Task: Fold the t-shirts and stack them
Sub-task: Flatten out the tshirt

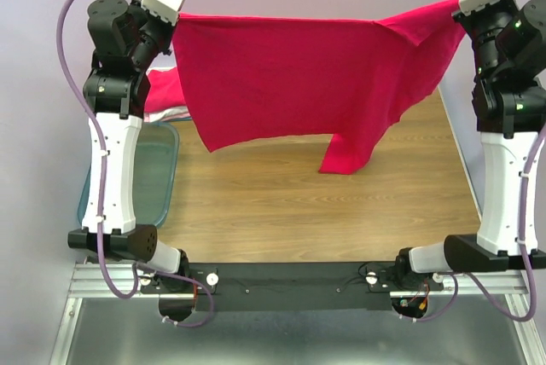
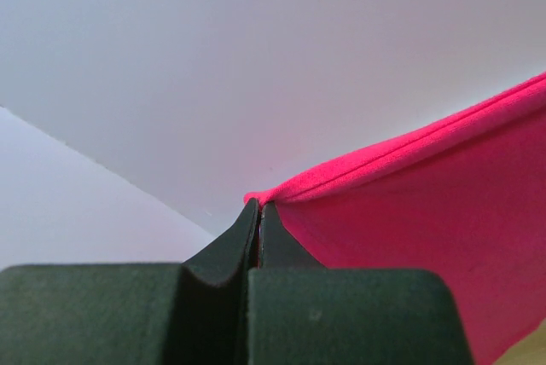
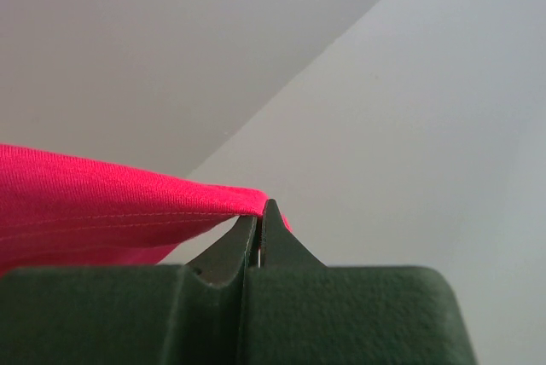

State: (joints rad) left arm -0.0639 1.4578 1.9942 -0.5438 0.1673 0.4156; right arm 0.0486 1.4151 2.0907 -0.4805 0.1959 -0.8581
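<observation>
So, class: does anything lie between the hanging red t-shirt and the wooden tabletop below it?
Nothing visible does. The t-shirt hangs from the left gripper and right gripper over bare tabletop; the teal bin sits off to the left side.

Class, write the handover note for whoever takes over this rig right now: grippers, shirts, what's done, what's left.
Left gripper: shut on one corner of the bright red-pink cloth t-shirt.
Right gripper: shut on the opposite corner.
Shirt hangs spread between them over the wooden table.
Pink and white cloth heap far left, by the translucent teal plastic bin.
Done: shirt lifted and spread.
Left: fold, stack.
</observation>
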